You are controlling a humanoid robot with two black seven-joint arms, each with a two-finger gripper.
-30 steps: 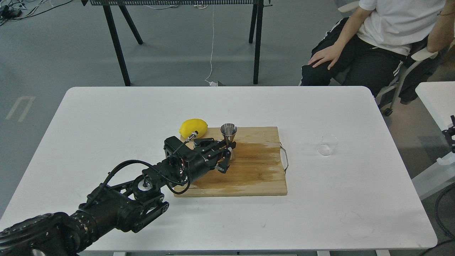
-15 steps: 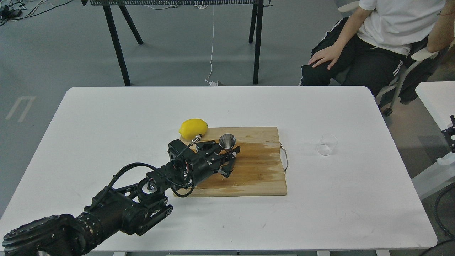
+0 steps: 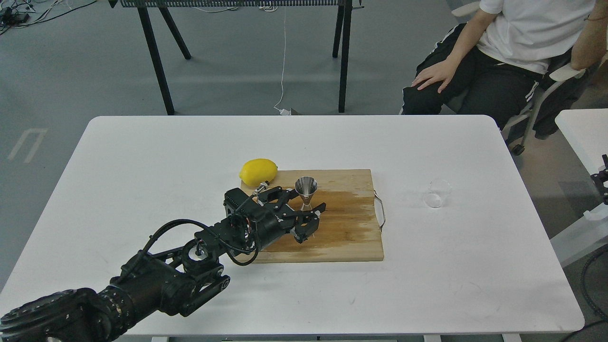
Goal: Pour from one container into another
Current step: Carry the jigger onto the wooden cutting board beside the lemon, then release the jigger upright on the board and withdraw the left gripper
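- Table [image 3: 142, 156]: white, rounded corners, fills most of the head view.
- Board [image 3: 346, 237]: wooden, at the table's centre, with a wire handle on its 3 o'clock edge; surface darker and blotchy towards 12 o'clock.
- Jigger [image 3: 306, 189]: shiny steel, hourglass form, upright on the board near its middle, open mouth up.
- Lemon [image 3: 258, 172]: yellow, on the table at the board's 11 o'clock corner, touching or just beside its edge; at 9 to 10 o'clock from the jigger.
- Cup [image 3: 437, 193]: clear glass, upright on the bare table at 3 o'clock from the board, well apart from the jigger.
- Left gripper [image 3: 311, 211]: black, reaching over the board from 8 o'clock; fingers spread apart, holding nothing. One fingertip lies just beside the jigger's lower half, the other nearer 6 o'clock; whether either touches the jigger cannot be told.
- Right gripper: not seen.
- Person [image 3: 513, 52]: seated beyond the table at 1 o'clock, white shirt, dark trousers, one hand on a thigh.
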